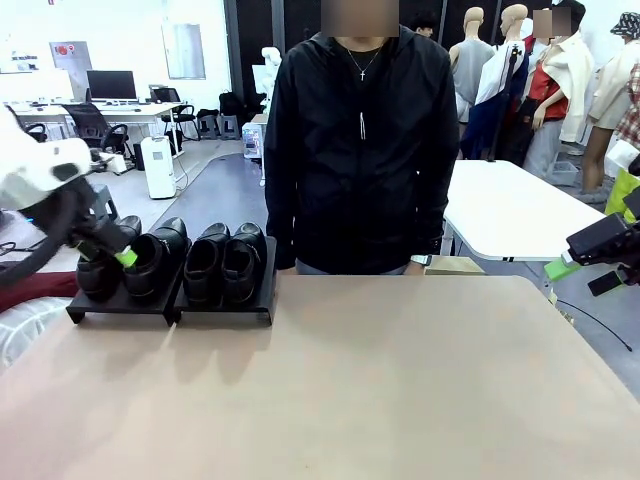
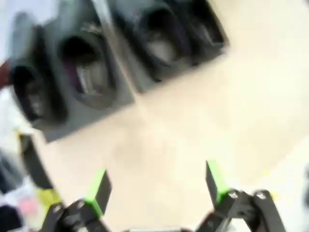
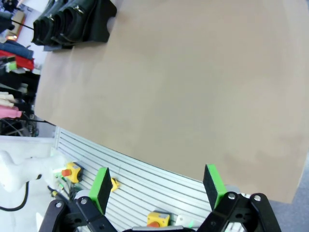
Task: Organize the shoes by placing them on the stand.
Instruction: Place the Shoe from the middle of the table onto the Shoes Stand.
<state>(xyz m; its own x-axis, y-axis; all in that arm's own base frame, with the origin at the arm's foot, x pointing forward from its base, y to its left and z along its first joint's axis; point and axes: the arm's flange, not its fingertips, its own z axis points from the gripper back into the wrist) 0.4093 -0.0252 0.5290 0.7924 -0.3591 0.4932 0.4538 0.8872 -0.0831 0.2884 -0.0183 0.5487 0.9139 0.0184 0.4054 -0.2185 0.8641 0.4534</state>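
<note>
Four black glossy shoes stand side by side on the stand (image 1: 222, 311), toes away from me: two on its left platform (image 1: 100, 270) (image 1: 155, 255), two on its right one (image 1: 205, 260) (image 1: 243, 258). My left gripper (image 1: 112, 256) hangs high over the table, short of the shoes. The blurred left wrist view has it (image 2: 157, 186) open and empty, with the shoes (image 2: 89, 72) and the stand (image 2: 87, 118) ahead of its fingers. At the table's right edge my right gripper (image 1: 575, 262) (image 3: 157, 187) is open and holds nothing. The shoes (image 3: 65, 21) lie far from it.
A person in a black jacket (image 1: 360, 140) stands at the far side of the tan table (image 1: 380, 390), just right of the stand. A white table (image 1: 510, 205) lies behind on the right. A slatted panel with small coloured parts (image 3: 130, 193) sits below the table's near edge.
</note>
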